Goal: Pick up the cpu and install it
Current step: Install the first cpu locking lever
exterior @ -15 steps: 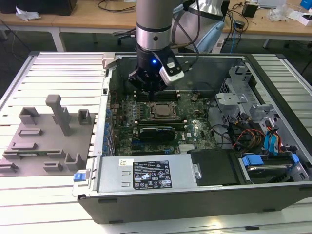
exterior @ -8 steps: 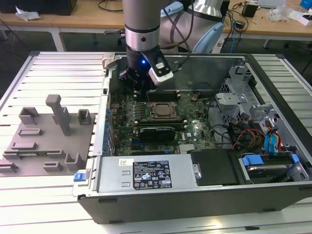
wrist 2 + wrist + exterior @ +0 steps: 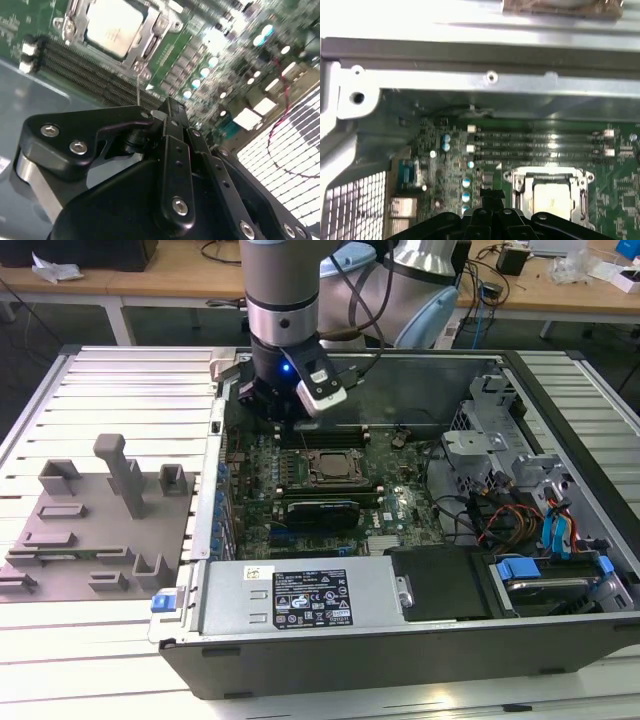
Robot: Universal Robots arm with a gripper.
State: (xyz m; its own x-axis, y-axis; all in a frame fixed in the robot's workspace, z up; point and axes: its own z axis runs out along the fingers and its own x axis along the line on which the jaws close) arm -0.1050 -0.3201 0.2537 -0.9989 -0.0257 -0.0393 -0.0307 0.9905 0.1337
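Cpu (image 3: 112, 27) inside socket frame (image 3: 150, 42); claw (image 3: 170, 109) pinched closed, empty, near it.

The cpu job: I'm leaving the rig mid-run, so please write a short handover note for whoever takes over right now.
Gripper: shut, holding nothing, hanging above the motherboard inside the open computer case, close to the socket.
cpu: lying flat inside the socket frame, pale top up, apart from the gripper.
Done: the cpu sits in the socket.
Left: I cannot tell whether the socket frame is latched over it, so treat that as open.
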